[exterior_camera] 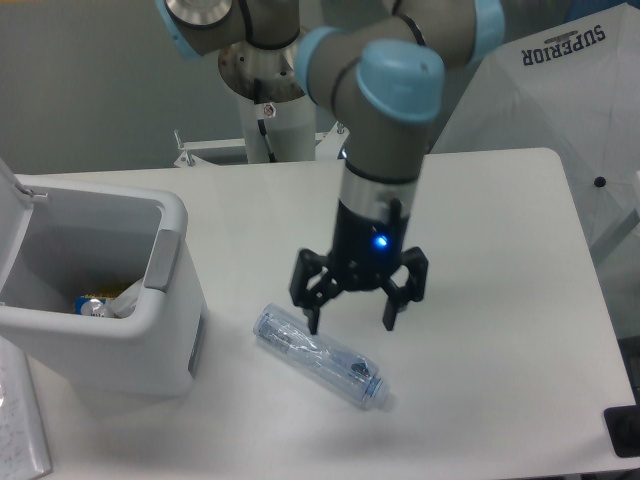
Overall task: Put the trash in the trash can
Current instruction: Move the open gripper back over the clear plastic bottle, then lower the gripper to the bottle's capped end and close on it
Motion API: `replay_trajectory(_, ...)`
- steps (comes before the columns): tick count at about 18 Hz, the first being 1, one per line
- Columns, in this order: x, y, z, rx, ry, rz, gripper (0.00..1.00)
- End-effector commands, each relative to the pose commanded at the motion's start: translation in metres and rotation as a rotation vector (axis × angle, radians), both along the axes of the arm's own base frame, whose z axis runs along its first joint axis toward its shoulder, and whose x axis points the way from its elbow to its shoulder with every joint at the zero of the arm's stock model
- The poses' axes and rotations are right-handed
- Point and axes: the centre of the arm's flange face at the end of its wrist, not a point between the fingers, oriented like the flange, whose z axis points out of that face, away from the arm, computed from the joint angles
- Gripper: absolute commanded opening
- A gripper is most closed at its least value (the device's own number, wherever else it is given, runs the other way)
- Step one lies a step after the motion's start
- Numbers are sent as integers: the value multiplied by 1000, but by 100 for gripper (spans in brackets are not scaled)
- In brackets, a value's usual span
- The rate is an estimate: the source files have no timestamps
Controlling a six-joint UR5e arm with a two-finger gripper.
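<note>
Hovering tool [352, 322] spread above bottle [320, 356], bin [150, 330] contents half-hidden

The setting is a robotics laboratory or test cell. Indicators: an industrial-type robot arm [385, 120] with blue joint caps is mounted on a white pedestal column [272, 120] bolted to a metal base bracket [260, 148] behind a plain white table [480, 250]. The backdrop is a bare grey wall [90, 90]. A white photographic umbrella [560, 110] printed "SUPERIOR", of the kind used for studio lighting, stands at the right. The gripper [352, 315] carries a lit blue status indicator.
</note>
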Motion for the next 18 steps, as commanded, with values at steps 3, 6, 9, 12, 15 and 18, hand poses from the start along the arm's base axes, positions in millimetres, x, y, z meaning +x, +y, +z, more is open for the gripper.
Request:
replay_trajectory(3,-15,7,-25,-107,-74,101,100)
replay_trajectory(6,-8,16,-54,-191,-127,141,100)
replay_trajectory(9,-11,25,-73,-248,-152,210,100)
replay_trajectory(12,-24,41,-98,-302,-170,313,100)
replay_trajectory(15,-31,50,-120,-350,-173,374,100)
replay_trajectory(18,-28,58,-139,-370,-191,386,100)
